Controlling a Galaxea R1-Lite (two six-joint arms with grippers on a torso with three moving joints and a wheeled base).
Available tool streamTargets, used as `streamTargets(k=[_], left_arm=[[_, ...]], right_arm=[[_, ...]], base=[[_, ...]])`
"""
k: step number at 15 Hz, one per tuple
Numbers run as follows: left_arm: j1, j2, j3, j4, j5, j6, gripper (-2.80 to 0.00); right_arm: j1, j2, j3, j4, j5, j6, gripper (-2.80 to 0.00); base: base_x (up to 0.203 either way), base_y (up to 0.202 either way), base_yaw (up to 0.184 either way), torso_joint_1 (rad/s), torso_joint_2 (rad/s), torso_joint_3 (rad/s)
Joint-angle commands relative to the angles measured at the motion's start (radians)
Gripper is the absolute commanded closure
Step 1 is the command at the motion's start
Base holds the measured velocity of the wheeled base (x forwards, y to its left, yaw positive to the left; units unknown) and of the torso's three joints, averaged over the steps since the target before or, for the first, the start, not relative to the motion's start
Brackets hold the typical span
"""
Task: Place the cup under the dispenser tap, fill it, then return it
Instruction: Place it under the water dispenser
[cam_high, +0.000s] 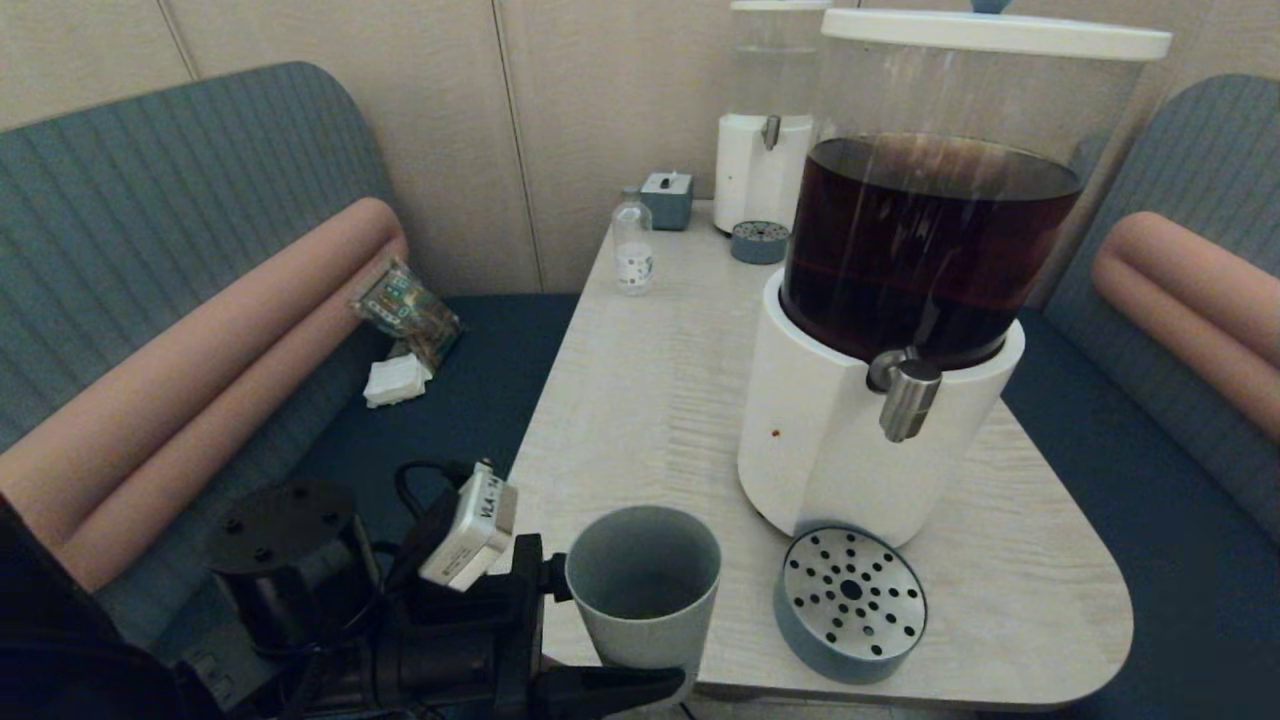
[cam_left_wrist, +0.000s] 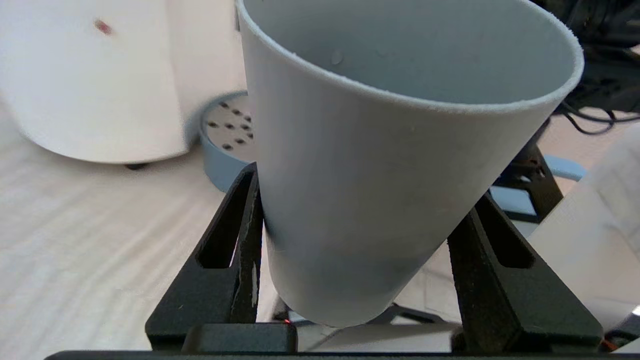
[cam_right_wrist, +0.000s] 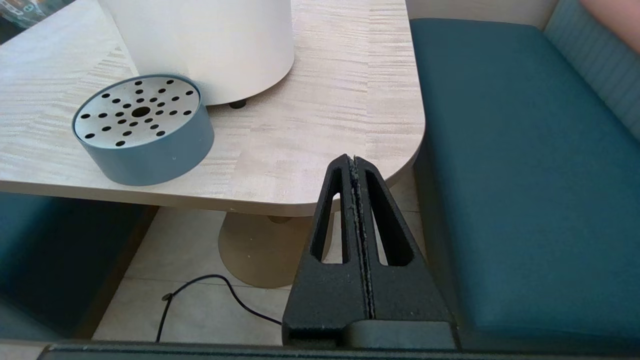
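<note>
The grey-blue cup (cam_high: 643, 585) is at the table's near left edge, left of the round perforated drip tray (cam_high: 850, 602). My left gripper (cam_high: 620, 640) is shut on the cup (cam_left_wrist: 380, 165), one black finger (cam_left_wrist: 240, 235) pressed against each side of its lower wall. The cup leans slightly and no liquid shows inside. The steel tap (cam_high: 907, 396) juts from the white-based dispenser (cam_high: 830, 450) of dark brown liquid, above the tray and to the right of the cup. My right gripper (cam_right_wrist: 354, 161) hangs shut and empty below the table's near right corner.
At the table's (cam_high: 640, 400) far end stand a smaller clear-tank dispenser (cam_high: 765, 150), a clear bottle (cam_high: 632, 245), a small blue-grey box (cam_high: 667, 198) and a second drip tray (cam_high: 759, 241). Upholstered benches flank the table. Packets (cam_high: 405, 312) lie on the left bench.
</note>
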Motion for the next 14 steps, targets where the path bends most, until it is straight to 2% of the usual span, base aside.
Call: streamTargets(k=[1, 4, 6, 10, 12, 14], left_arm=[[-0.023, 0.049, -0.01, -0.009, -0.004, 0.0, 0.0], [-0.073, 0.093, -0.022, -0.009, 0.003, 0.0, 0.0], [-0.111, 0.126, -0.058, -0.009, 0.046, -0.003, 0.0], [-0.141, 0.221, -0.201, -0.009, 0.116, -0.02, 0.0], [-0.173, 0.233, -0.226, -0.009, 0.179, -0.039, 0.0], [-0.201, 0.245, -0.243, -0.009, 0.207, -0.055, 0.0]], right_arm=[[0.0, 0.0, 0.0, 0.0, 0.0, 0.001, 0.0], [0.0, 0.0, 0.0, 0.002, 0.0, 0.001, 0.0], [0.0, 0.0, 0.0, 0.005, 0.0, 0.001, 0.0], [0.0, 0.0, 0.0, 0.005, 0.0, 0.001, 0.0], [0.0, 0.001, -0.002, 0.006, 0.0, 0.002, 0.0], [0.0, 0.0, 0.0, 0.006, 0.0, 0.002, 0.0]], base=[[0.0, 0.0, 0.0, 0.0, 0.0, 0.0], [0.0, 0.0, 0.0, 0.0, 0.0, 0.0], [0.0, 0.0, 0.0, 0.0, 0.0, 0.0], [0.0, 0.0, 0.0, 0.0, 0.0, 0.0], [0.0, 0.0, 0.0, 0.0, 0.0, 0.0], [0.0, 0.0, 0.0, 0.0, 0.0, 0.0]])
